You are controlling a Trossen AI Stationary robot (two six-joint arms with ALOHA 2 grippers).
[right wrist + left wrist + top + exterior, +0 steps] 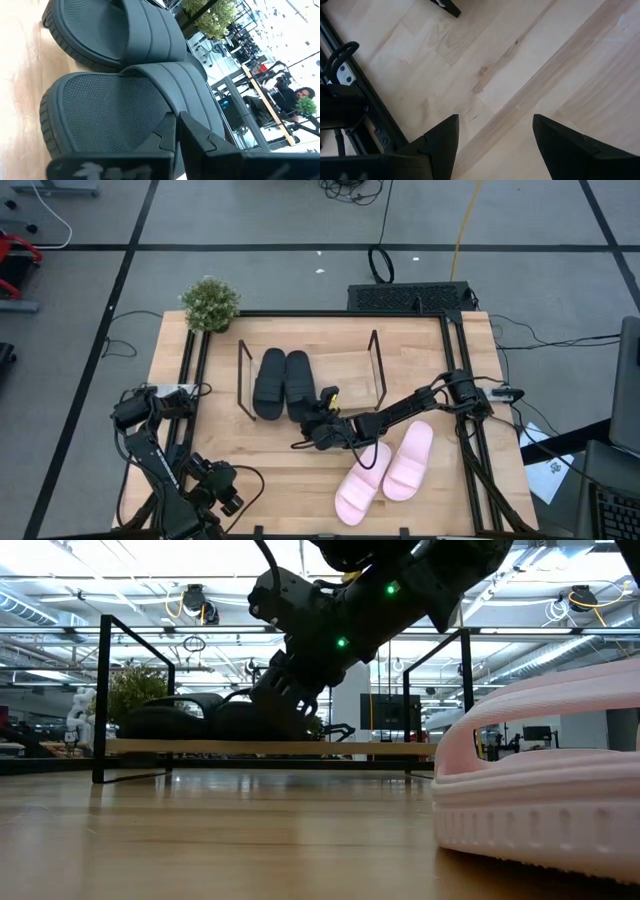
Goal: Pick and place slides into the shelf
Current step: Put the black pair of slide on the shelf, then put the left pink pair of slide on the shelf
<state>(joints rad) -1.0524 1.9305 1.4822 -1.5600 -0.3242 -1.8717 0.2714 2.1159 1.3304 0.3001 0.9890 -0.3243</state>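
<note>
You had both black slides (pixel 283 384) lying side by side on the wooden base of the shelf (pixel 378 370), in its left half, with the toes pointing to the back of the table (pixel 440 480). The right gripper (pixel 322 418) was stretched across the table to the front edge of the shelf, and it sat at the heel of the black slide that is nearer to the middle of the rack. In the right wrist view the fingers (pixel 192 132) were pressed together with no gap, resting over the footbed of that slide (pixel 120 110), and they held the edge of its strap. The two pink slides (pixel 385 470) lay on the table in front of the shelf, to the right of the middle, close beside each other and well apart from the rack. The left gripper (pixel 222 490) waited at the front left corner of the table, and its jaws stood wide over bare wood. A small potted plant (pixel 210 304) stood at the back left corner. You could not read any brand, label or writing on the slides or on the shelf.
</note>
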